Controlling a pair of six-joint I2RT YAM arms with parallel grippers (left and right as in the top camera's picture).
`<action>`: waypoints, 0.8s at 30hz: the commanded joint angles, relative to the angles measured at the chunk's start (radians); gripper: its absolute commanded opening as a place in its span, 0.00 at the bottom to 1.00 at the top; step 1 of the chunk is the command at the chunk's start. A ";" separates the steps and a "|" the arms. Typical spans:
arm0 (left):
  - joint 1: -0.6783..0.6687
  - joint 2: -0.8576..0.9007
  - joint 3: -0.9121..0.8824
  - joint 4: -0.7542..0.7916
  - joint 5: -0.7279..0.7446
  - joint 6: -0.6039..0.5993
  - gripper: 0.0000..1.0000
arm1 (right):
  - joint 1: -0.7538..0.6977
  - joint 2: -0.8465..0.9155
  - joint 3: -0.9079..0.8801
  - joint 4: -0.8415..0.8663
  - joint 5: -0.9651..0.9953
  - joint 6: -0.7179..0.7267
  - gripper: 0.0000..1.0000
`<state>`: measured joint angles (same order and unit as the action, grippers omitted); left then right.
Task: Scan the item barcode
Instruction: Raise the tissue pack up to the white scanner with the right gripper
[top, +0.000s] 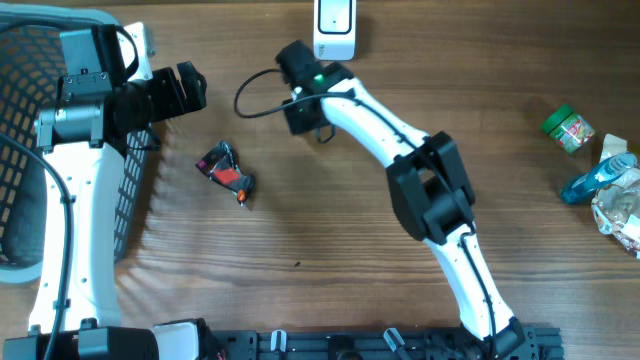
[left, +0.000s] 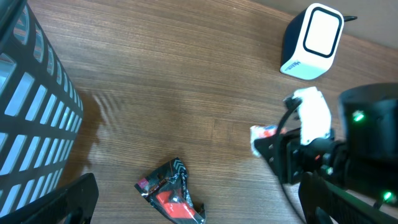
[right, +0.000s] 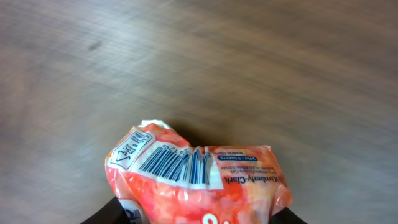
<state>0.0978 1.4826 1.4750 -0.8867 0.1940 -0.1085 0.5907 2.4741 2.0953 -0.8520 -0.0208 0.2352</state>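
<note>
From my station I see the right gripper (top: 295, 88) just below and left of the barcode scanner (top: 335, 25), its jaws pinched on an orange-pink packet (right: 199, 180). The packet hangs above the wooden table (top: 330, 230), and its barcode (right: 171, 163) is turned up toward the wrist camera. The left gripper (top: 185, 92) hovers well to the scanner's left with its fingers spread wide and nothing between them. A crumpled black-and-red wrapper (top: 226, 172) lies on the wood below and left of the scanner. The black basket (top: 20, 150) sits far to the scanner's left. Far to its right are a green-lidded jar (top: 568, 127), a blue bottle (top: 598, 178) and a crinkled bag (top: 620, 210).
</note>
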 joint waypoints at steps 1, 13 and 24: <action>-0.004 -0.016 0.011 0.002 -0.005 0.023 1.00 | -0.055 -0.106 0.002 0.008 0.019 -0.053 0.42; -0.004 -0.016 0.011 0.002 -0.005 0.023 1.00 | -0.154 -0.473 0.002 0.084 -0.435 -0.460 0.42; -0.004 -0.016 0.011 0.002 -0.005 0.023 1.00 | -0.154 -0.737 0.002 -0.008 -0.753 -0.811 0.55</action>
<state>0.0978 1.4826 1.4750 -0.8867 0.1940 -0.1081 0.4366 1.8000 2.0922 -0.8574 -0.6483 -0.4660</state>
